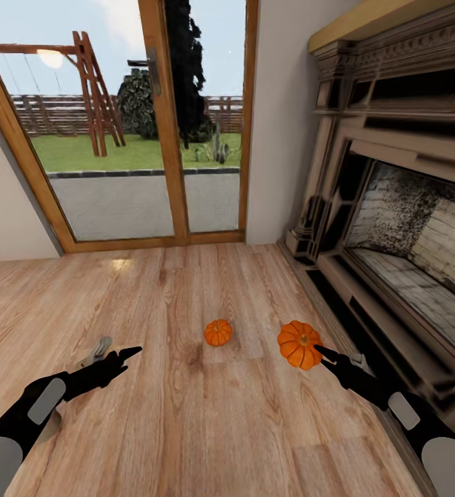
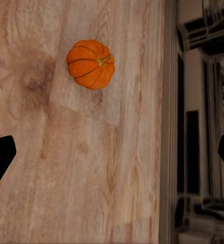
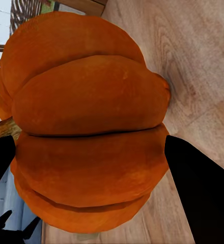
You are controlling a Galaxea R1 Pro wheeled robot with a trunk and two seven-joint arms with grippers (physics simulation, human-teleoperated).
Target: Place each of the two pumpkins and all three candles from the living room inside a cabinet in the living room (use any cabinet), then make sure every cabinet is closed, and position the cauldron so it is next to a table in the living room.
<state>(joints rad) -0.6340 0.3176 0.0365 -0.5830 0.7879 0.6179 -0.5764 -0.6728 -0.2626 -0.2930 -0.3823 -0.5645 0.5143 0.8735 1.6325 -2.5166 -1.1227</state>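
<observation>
While the stone fireplace (image 1: 393, 207) fills the right of the frame, the plank floor (image 1: 186, 414) carries one pumpkin (image 1: 218, 333) at centre, awaiting pickup. The right claw (image 1: 318, 355) pinches the second pumpkin (image 1: 299, 344) at lower right, lifted for transport. The left claw (image 1: 127, 353) hangs spread, unloaded, at lower left. No legible writing is present.

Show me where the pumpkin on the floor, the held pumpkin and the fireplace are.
pumpkin on the floor (image 1: 218, 333): head view, ribbed top.
held pumpkin (image 1: 298, 344): head view, orange side.
fireplace (image 1: 337, 138): head view, carved left column.
</observation>
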